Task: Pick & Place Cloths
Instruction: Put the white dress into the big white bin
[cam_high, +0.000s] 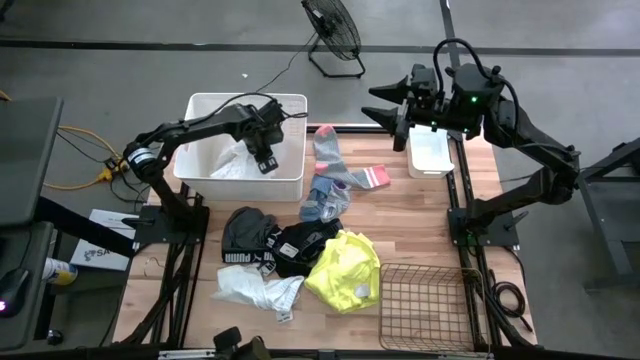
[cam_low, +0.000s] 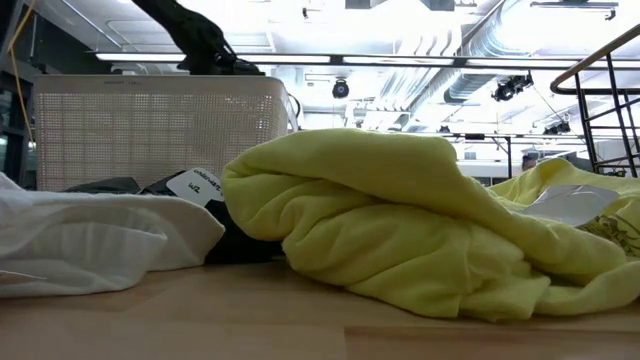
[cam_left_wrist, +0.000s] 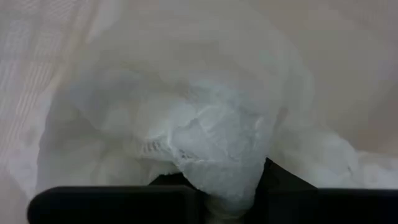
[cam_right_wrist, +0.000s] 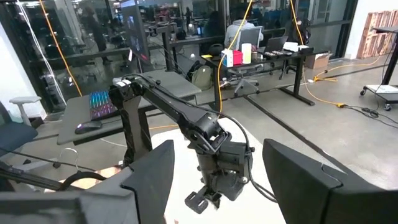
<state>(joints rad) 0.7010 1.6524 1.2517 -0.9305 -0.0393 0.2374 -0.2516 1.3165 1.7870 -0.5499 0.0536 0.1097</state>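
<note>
"PUMA" – white print, black cloth (cam_high: 247, 243)

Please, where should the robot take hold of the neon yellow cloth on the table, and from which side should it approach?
Probably from straight above, pinching the raised fold along the top of the neon yellow cloth. It lies crumpled in a mound, and the low view shows a thick rounded ridge standing up, which the fingers could close around. Its edges look less suitable: one side borders the black cloth, another the wire basket.
</note>
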